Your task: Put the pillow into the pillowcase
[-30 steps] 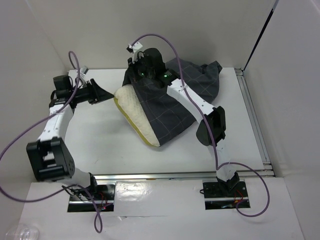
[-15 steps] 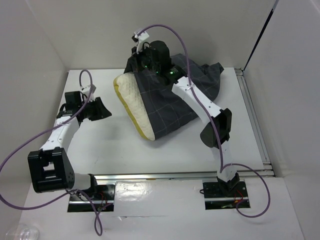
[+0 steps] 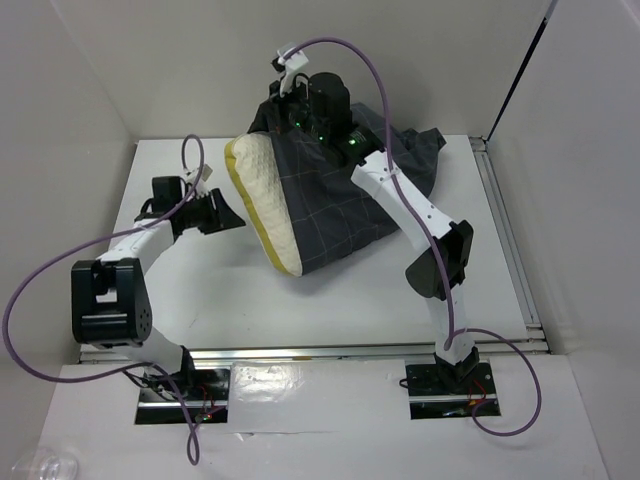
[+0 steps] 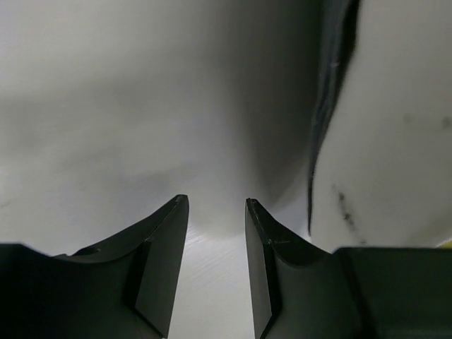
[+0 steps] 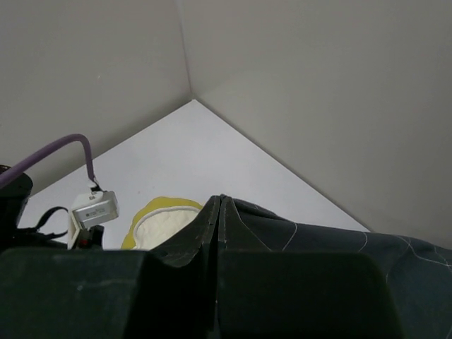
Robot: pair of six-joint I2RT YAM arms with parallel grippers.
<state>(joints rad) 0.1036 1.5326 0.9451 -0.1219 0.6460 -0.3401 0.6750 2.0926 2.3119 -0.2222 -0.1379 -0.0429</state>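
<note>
The cream pillow [image 3: 262, 195] with yellow piping sticks out of the open end of the dark grid-patterned pillowcase [image 3: 335, 215]; most of it is hidden inside. My right gripper [image 3: 287, 108] is shut on the pillowcase's upper edge and holds the bundle tilted up at the back of the table. In the right wrist view the right gripper [image 5: 217, 205] pinches dark pillowcase cloth [image 5: 339, 244], with the pillow's end [image 5: 161, 224] below. My left gripper [image 3: 232, 215] is open and empty, low over the table beside the pillow's left edge. In the left wrist view the left gripper [image 4: 216, 208] shows a dark cloth edge [image 4: 323, 113] ahead to the right.
White walls close in the table [image 3: 190, 290] at the left, back and right. A metal rail [image 3: 507, 240] runs along the right side and another [image 3: 350, 350] along the front edge. Purple cables loop over both arms.
My right gripper has lifted the pillowcase with the pillow higher and steeper. My left arm has moved down, bringing its open gripper close to the pillow's left edge.
</note>
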